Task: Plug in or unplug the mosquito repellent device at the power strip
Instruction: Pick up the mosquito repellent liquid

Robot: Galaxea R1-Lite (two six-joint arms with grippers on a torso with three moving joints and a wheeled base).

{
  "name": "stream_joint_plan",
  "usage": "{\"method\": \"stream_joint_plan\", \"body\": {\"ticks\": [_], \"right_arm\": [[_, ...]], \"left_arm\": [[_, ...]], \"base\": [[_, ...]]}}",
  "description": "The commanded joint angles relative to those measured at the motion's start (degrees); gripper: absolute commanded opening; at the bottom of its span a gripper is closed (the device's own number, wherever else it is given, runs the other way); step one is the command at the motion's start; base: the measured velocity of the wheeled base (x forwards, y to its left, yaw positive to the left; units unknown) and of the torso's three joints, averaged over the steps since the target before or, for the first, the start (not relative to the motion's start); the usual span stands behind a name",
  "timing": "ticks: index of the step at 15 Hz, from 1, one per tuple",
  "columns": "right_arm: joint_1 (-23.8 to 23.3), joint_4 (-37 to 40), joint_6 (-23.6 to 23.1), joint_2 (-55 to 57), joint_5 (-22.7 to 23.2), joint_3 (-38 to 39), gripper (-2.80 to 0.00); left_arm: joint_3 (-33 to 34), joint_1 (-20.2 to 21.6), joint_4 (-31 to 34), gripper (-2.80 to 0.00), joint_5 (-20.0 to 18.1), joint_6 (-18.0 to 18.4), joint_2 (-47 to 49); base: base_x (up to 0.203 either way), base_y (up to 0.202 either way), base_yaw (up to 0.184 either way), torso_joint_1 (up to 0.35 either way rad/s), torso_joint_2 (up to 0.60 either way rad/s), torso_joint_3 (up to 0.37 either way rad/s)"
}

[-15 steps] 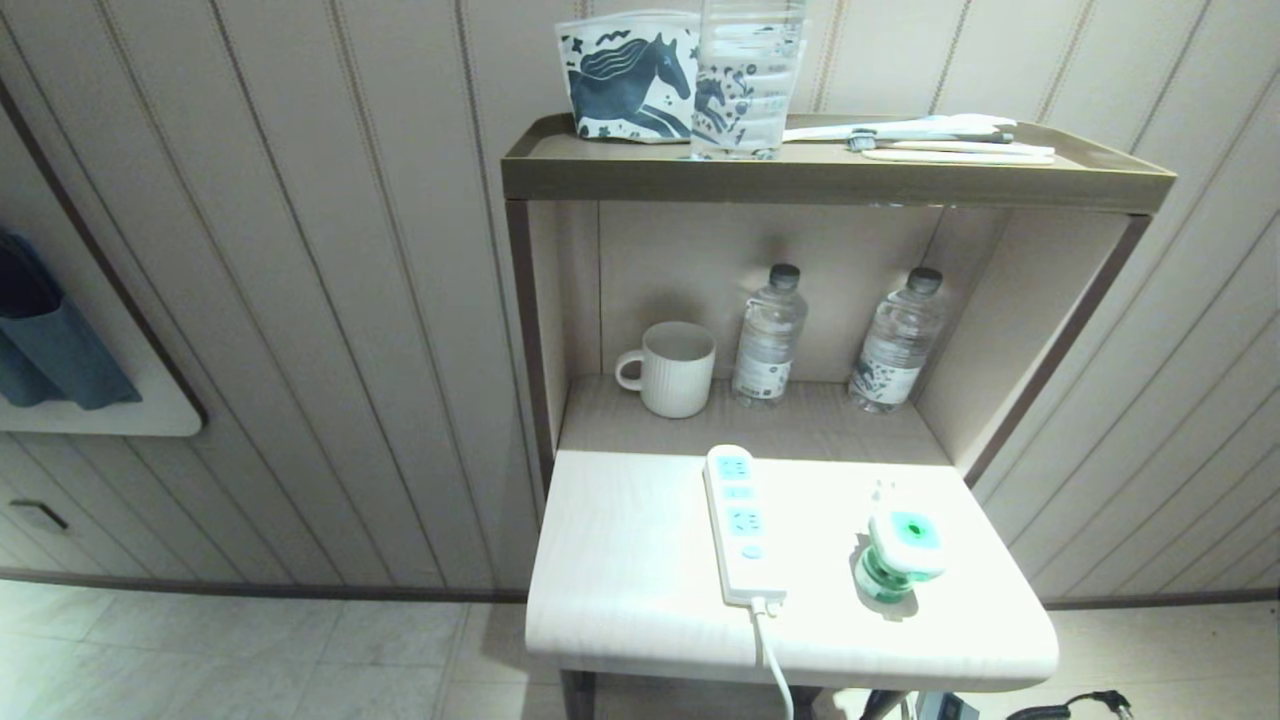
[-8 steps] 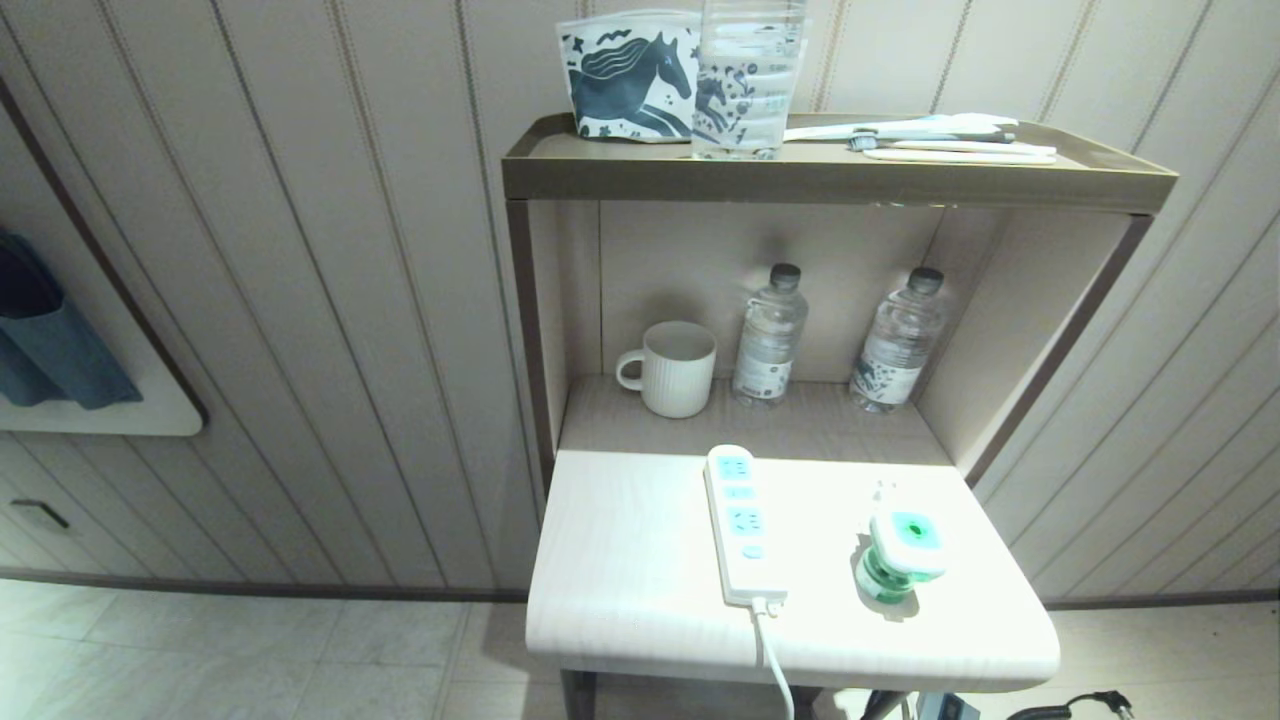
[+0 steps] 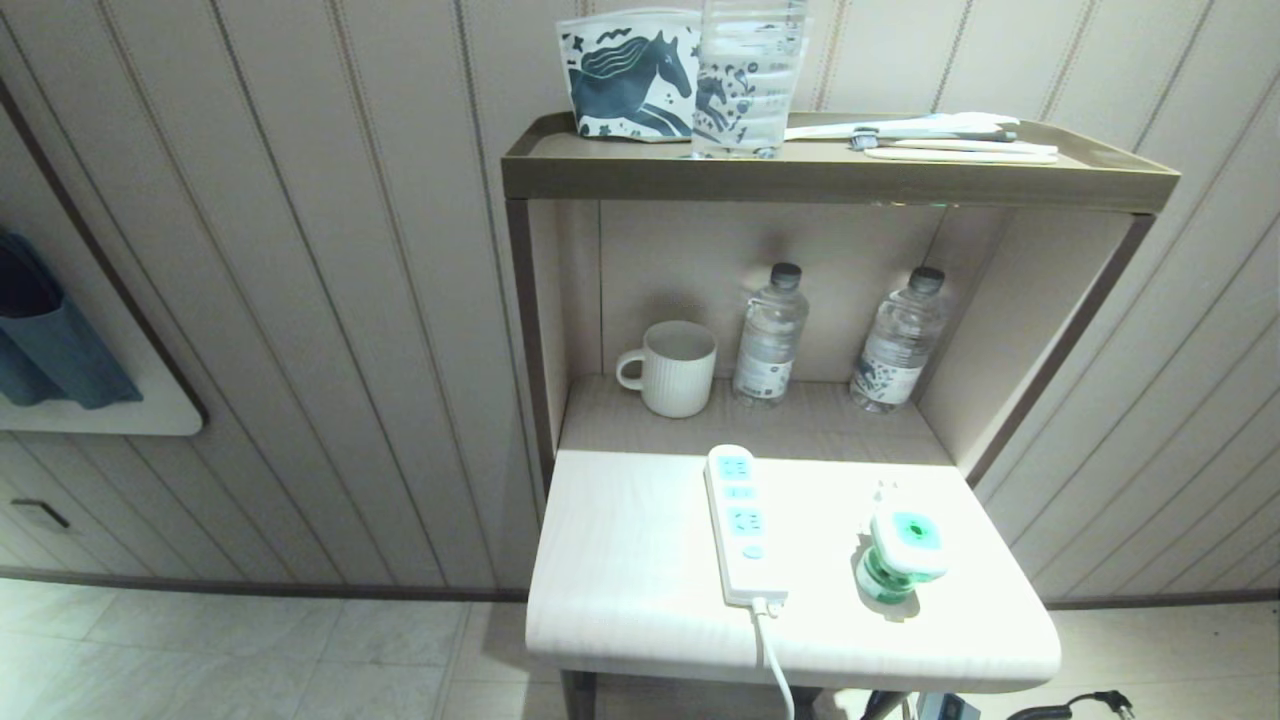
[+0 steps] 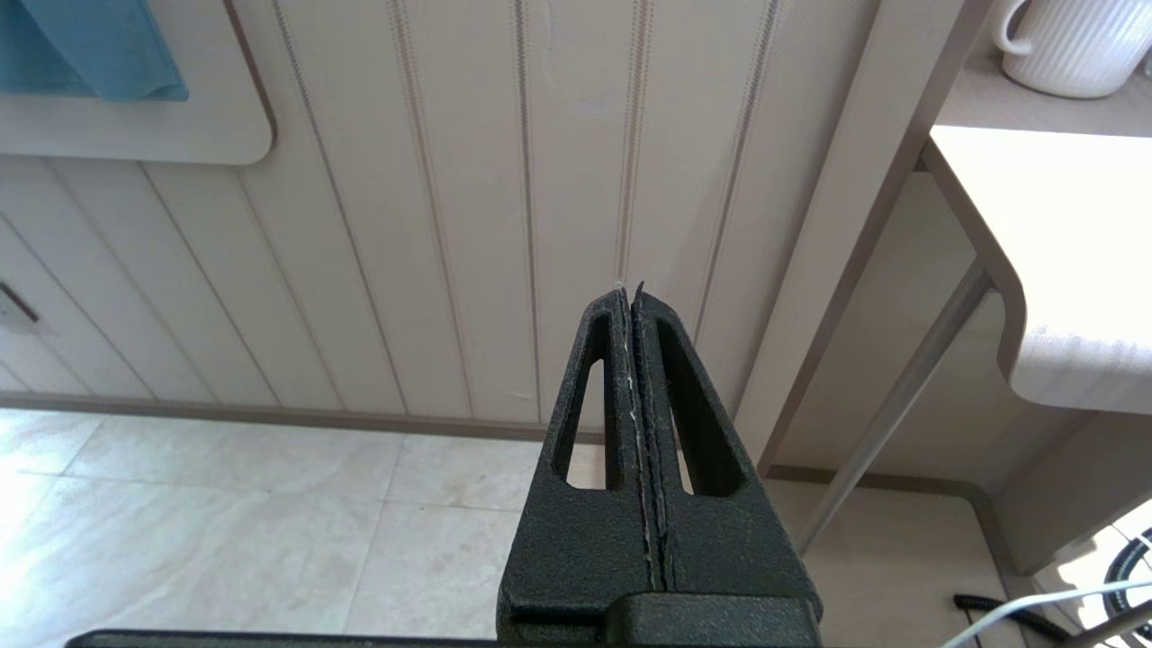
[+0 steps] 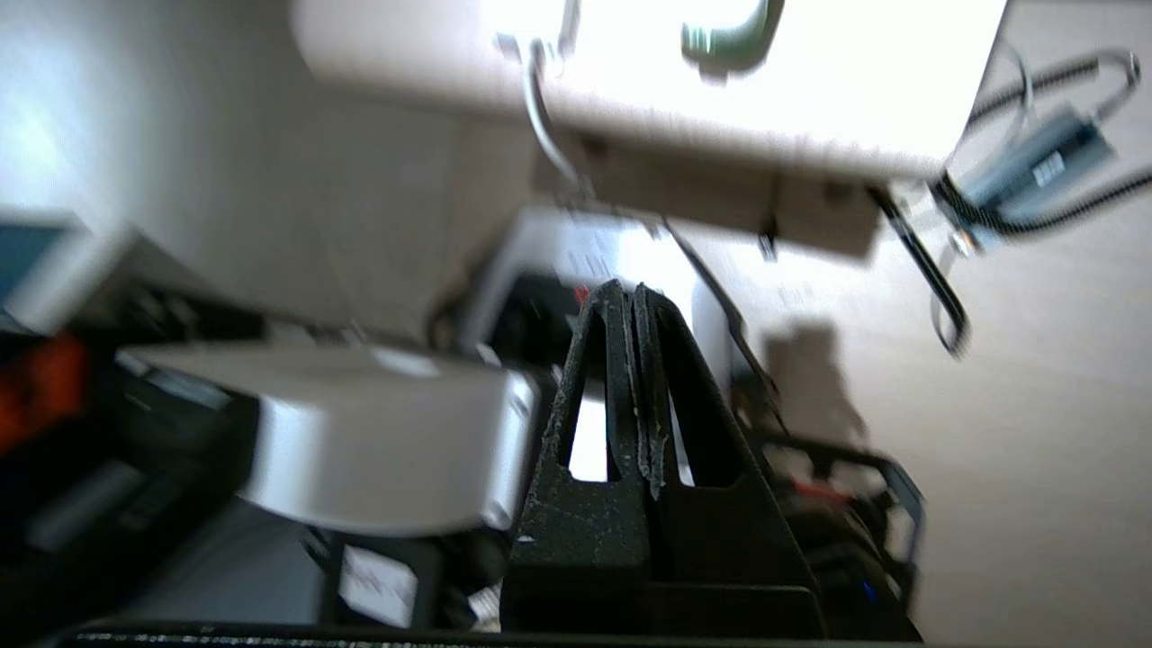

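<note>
Fig.: strip (image 3: 741, 527) lies on table (image 3: 620, 560), cord off front edge; device (image 3: 900, 552) stands unplugged just to its right. No legible labels. Behind — mug (image 3: 672, 367), two bottles (image 3: 768, 335). My L gripper (image 4: 633, 297) and R gripper (image 5: 635, 297) — both closed, empty, above table level.

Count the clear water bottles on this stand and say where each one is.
3. Two small capped ones stand at the back of the middle shelf: one right of the mug, one further right. A larger one stands on the top shelf, its top cut off.
</note>
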Motion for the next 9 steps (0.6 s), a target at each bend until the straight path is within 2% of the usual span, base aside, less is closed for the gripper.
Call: {"method": "stream_joint_plan", "body": {"ticks": [1,3,5,6,8,9], "right_arm": [[5.45,1.31,-2.52,2.77,-2.59,6.74,-2.80],[6.25,-5.22,-3.40,1.77,-7.53,11.88,-2.80],[8.69,-16.13,-5.04,-1.64,-12.47,20.92,-2.80],[10.68,-23.86,-6.32,-3.60,-15.37,26.49,0.00],[12.66,-39.87,-8.67,-6.14,-20.35,36.23,0.00],[13.42,-44.40,-9.81,-6.89,-21.87,40.65,0.00]], "left_arm": [[0.00,0.01,-0.01,-2.80,0.02,-0.02,0.09],[-0.01,0.01,-0.01,-2.80,0.02,-0.02,0.09],[0.07,0.01,-0.10,-2.80,0.02,-0.11,0.09],[0.07,0.01,-0.10,-2.80,0.02,-0.10,0.09],[-0.01,0.01,-0.01,-2.80,0.02,-0.11,0.09],[-0.01,0.01,-0.08,-2.80,0.02,-0.04,0.09]], "base": [[0.000,0.000,0.000,0.000,0.00,0.000],[0.000,0.000,0.000,0.015,0.01,-0.001],[0.000,0.000,0.000,0.000,0.00,0.000],[0.000,0.000,0.000,0.000,0.00,0.000],[0.000,0.000,0.000,0.000,0.00,0.000],[0.000,0.000,0.000,0.000,0.00,0.000]]}}
